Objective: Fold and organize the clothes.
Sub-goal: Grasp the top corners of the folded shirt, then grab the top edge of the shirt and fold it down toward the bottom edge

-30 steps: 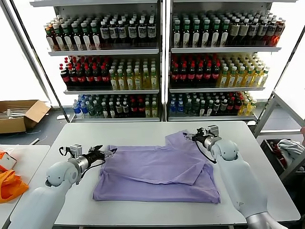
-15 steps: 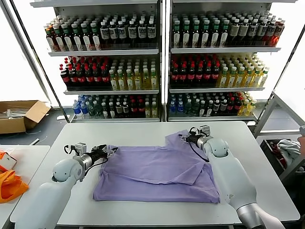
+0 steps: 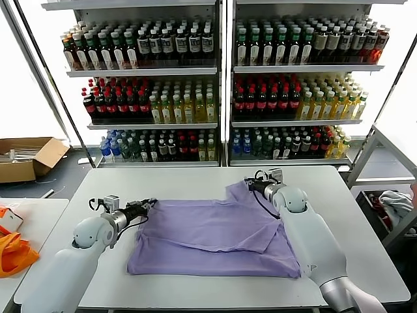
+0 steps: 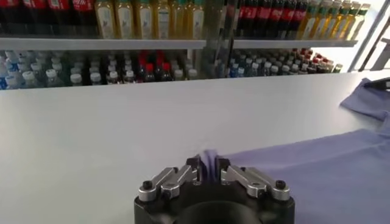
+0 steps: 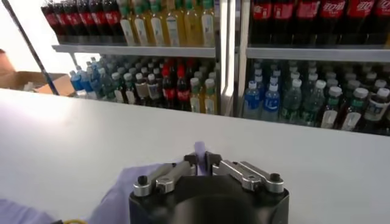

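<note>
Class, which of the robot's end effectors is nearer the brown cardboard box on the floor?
Left. The left end effector grips the lavender cotton T-shirt at its box-side edge; the right end effector holds the shirt's far corner, farther from the brown cardboard box.

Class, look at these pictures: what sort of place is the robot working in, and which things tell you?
Probably a mock shop or test lab: shelves of bottled drinks stand behind a white table where a lavender T-shirt lies, and a cardboard box sits on the floor.

Beyond the white rectangular table [image 3: 195,179], tall metal shelving racks [image 3: 223,85] packed with drink bottles fill twelve o'clock against bright white daylight, an open brown cardboard box [image 3: 26,156] lying on the grey floor at ten o'clock.
</note>
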Controlling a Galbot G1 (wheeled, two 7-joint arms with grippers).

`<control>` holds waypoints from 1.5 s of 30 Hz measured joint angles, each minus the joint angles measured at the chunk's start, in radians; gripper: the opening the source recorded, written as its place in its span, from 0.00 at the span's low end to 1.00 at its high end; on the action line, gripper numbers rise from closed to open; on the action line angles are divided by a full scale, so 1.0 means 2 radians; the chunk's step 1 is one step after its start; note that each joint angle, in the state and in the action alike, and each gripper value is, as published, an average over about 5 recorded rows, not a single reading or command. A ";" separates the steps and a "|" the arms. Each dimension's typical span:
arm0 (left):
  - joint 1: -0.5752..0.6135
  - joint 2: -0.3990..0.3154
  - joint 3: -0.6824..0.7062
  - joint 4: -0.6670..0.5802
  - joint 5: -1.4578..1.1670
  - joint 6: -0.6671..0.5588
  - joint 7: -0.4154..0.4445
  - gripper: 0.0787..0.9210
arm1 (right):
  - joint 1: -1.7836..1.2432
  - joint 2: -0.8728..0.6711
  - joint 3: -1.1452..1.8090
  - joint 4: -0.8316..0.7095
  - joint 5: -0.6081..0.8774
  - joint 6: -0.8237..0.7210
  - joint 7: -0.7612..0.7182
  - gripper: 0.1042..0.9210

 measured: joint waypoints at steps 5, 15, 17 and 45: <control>0.006 0.005 -0.007 -0.012 -0.007 -0.003 -0.007 0.00 | -0.012 -0.008 0.005 0.036 0.024 -0.003 0.011 0.00; 0.032 0.019 -0.037 -0.077 -0.027 -0.016 -0.028 0.00 | -0.069 -0.042 0.025 0.151 0.081 -0.007 0.038 0.00; 0.041 0.022 -0.044 -0.093 -0.030 -0.019 -0.032 0.00 | -0.085 -0.050 0.032 0.179 0.091 -0.007 0.043 0.00; 0.267 0.040 -0.163 -0.279 0.011 -0.034 -0.016 0.00 | -0.463 -0.107 0.205 0.474 0.118 0.016 0.044 0.00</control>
